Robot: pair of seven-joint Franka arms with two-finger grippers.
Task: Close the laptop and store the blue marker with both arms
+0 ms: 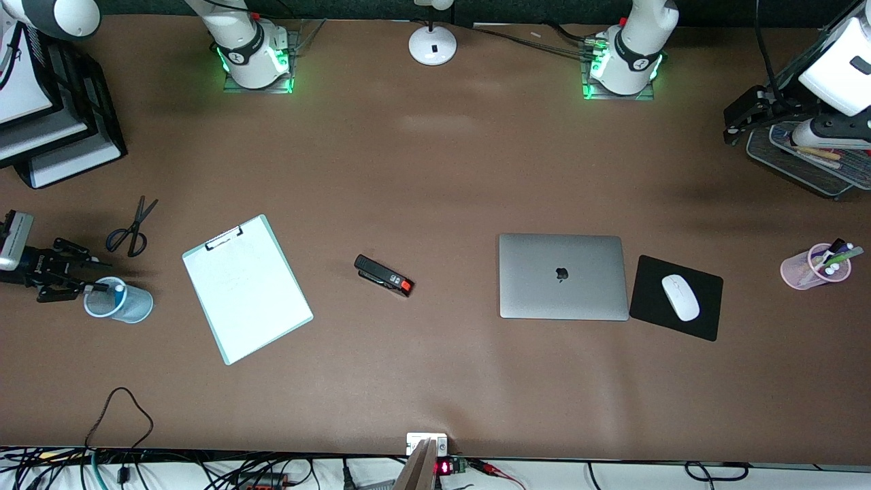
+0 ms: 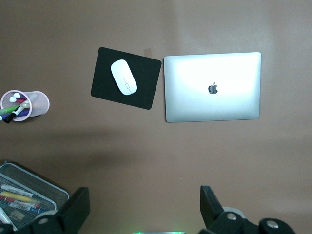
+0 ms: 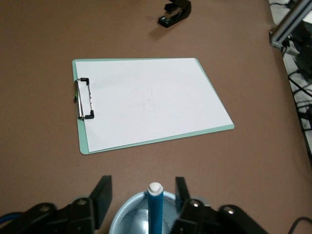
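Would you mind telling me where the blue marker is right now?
The blue marker stands upright, white end up, in the light blue cup at the right arm's end of the table, beside the clipboard; the right tool is open around it.

High front camera, two wrist cameras
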